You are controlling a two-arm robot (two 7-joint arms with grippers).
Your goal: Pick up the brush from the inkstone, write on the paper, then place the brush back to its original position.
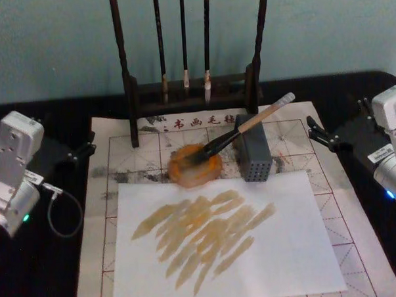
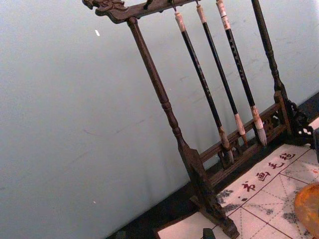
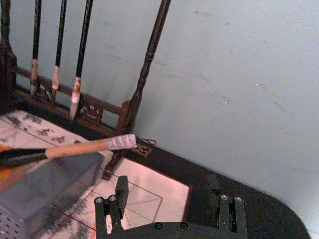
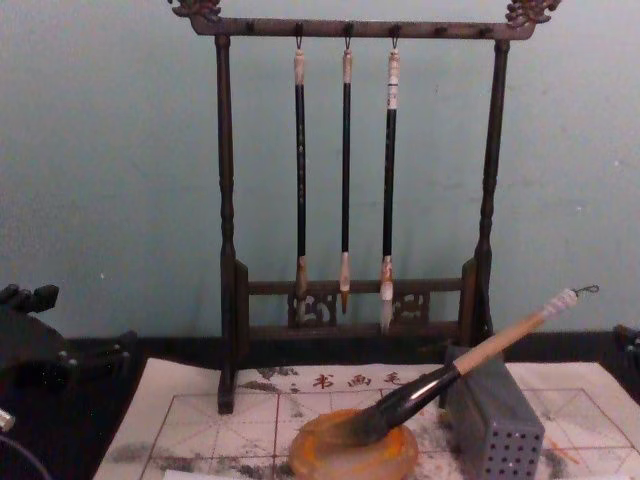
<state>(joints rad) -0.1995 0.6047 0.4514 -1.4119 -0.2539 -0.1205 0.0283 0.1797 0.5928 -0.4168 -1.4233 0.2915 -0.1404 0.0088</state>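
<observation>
The brush [image 1: 249,123] lies slanted, its dark tip in the round amber inkstone [image 1: 195,165] and its light-wood handle across a grey perforated block [image 1: 253,156]. Seen from the chest, the brush [image 4: 480,355] slopes down into the inkstone [image 4: 352,452]. The red-gridded paper [image 1: 355,220] covers the table, and on it lies a plain white sheet [image 1: 281,250] with amber-brown strokes. At the sheet's left edge my left gripper [image 1: 85,145] stands open and holds nothing. My right gripper [image 1: 319,133] is open at the right edge, its fingers [image 3: 121,191] apart a little short of the brush's white end cap [image 3: 122,142].
A dark wooden brush stand [image 1: 189,90] with three thin hanging brushes [image 4: 345,170] stands behind the inkstone, against a pale blue-green wall. Black tabletop [image 1: 45,267] lies on both sides of the paper. A grey cable [image 1: 62,210] loops beside my left arm.
</observation>
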